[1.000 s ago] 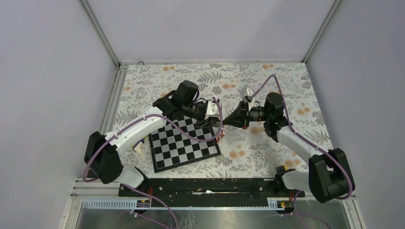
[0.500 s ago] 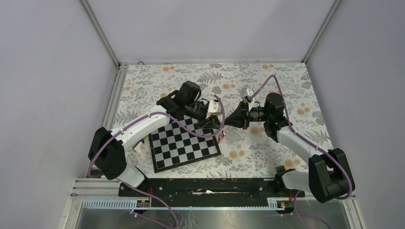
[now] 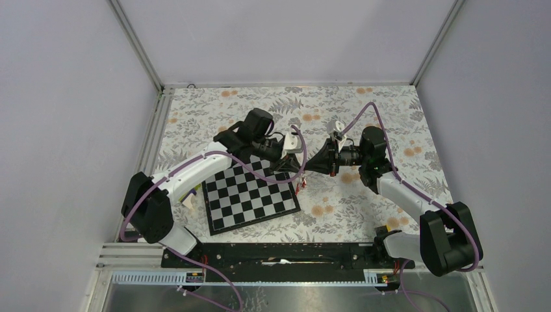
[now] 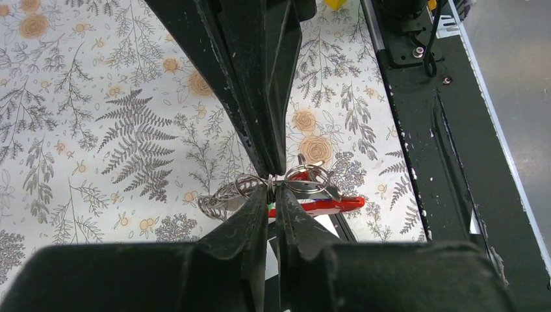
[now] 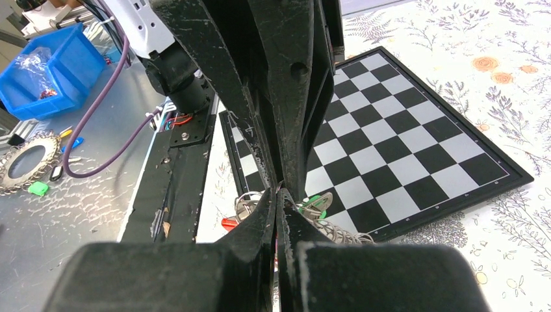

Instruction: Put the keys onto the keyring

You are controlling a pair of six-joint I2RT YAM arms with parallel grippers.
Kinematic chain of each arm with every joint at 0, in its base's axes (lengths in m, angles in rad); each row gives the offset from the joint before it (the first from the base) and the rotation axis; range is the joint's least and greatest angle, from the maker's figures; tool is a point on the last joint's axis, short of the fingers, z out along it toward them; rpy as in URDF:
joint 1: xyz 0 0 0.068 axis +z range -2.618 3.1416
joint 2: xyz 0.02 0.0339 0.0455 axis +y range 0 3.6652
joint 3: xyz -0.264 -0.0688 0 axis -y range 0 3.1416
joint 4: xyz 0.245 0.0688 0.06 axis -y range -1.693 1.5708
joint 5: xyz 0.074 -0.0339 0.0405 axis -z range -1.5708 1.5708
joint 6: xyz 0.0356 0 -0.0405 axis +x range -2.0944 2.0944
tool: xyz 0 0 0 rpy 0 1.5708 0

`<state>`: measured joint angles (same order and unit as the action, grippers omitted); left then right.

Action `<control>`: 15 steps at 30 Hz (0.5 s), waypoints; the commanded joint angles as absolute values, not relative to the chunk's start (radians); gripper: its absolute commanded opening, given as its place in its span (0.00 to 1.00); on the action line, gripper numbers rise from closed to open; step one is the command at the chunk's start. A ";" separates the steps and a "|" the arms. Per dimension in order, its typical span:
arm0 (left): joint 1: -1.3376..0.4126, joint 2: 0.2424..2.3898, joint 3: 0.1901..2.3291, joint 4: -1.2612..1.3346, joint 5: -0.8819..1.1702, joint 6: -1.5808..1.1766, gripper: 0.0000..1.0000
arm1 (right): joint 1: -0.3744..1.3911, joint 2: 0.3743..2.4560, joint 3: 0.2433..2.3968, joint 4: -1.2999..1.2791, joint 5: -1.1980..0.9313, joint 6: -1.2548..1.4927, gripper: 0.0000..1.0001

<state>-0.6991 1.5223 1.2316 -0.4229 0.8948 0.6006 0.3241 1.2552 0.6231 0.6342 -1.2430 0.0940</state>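
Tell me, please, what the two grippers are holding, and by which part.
The left gripper and the right gripper both pinch a bunch of thin silver wire rings at its middle; the red curved keyring loop dangles from it.

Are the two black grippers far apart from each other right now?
No, in the left wrist view the left gripper and the right gripper meet tip to tip at a cluster of silver wire rings.

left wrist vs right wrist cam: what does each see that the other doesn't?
Left wrist only: a yellow object at the top edge. Right wrist only: most of the chessboard and a blue bin. Both: left gripper and right gripper meeting tip to tip, each shut on the metal rings, with the red keyring by them.
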 commanded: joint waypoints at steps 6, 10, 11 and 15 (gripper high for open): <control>-0.693 1.532 1.284 -0.408 0.924 0.607 0.00 | 0.318 1.234 0.626 0.649 -1.257 0.062 0.00; -0.692 1.532 1.315 -0.478 0.861 0.642 0.00 | 0.318 1.228 0.629 0.598 -1.237 0.007 0.03; -0.691 1.533 1.326 -0.501 0.843 0.650 0.00 | 0.318 1.222 0.629 0.570 -1.226 -0.046 0.06; -0.698 1.555 1.393 -0.627 0.748 0.689 0.00 | 0.318 1.208 0.640 0.469 -1.185 -0.142 0.22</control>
